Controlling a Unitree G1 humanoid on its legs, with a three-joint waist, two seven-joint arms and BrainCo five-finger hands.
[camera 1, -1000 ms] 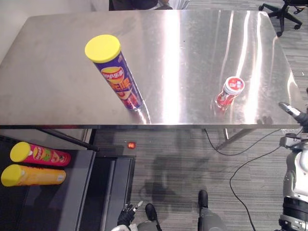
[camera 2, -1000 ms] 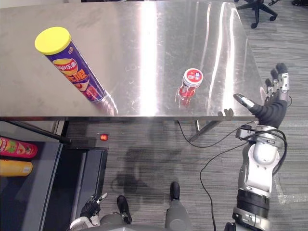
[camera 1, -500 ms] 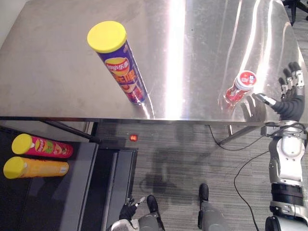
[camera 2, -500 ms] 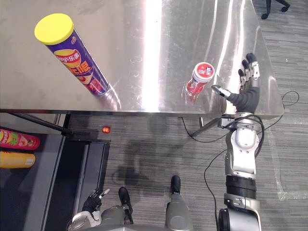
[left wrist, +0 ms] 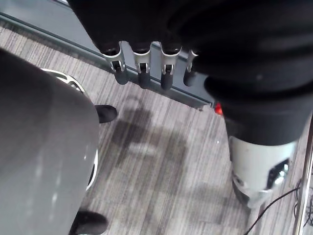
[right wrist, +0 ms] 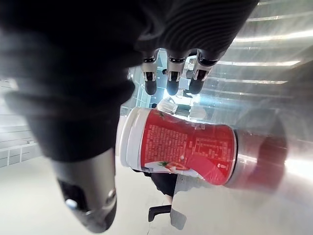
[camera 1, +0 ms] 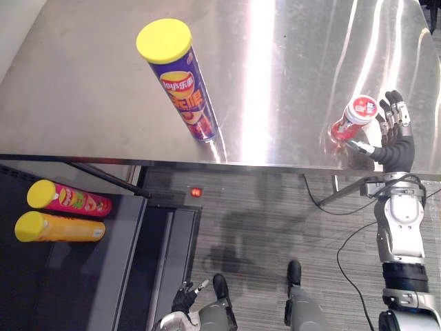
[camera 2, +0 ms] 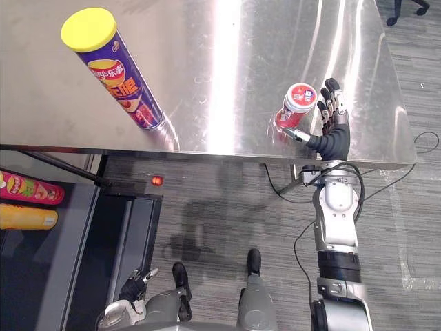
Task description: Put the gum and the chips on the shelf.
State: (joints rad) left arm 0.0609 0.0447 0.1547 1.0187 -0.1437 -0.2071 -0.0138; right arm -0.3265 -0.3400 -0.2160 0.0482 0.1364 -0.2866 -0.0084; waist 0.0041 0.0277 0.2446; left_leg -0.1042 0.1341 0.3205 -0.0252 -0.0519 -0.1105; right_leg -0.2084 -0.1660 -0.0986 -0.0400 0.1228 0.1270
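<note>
From the left eye view, the right hand [camera 1: 394,135] has come in from beyond the bench's [camera 1: 76,89] right edge, where it was a second ago, and now stands just beside the gum tub [camera 1: 353,118]. The tub is upright near the front edge. The chips can [camera 1: 179,83] stands well apart to the left, and neither has shifted on the bench. Down at the lower left, a pink can [camera 1: 67,200] and a yellow can [camera 1: 58,227] stand on the shelf [camera 1: 114,276]. The left hand [camera 1: 185,301] hangs low by the floor.

The right eye view gives the same reading: the hand's thumb reaches along the tub's near side, with the palm to its right.

In the left wrist view that hand's fingers [left wrist: 141,73] hang slack over the floor [left wrist: 161,161], holding nothing.

The right wrist view settles it. The fingers [right wrist: 168,81] are straight behind the tub and the thumb [right wrist: 88,196] is in front of it. The hand is spread, not yet closed. I'd say the reach is done and the grasp comes next, with nothing shelved so far.
</note>
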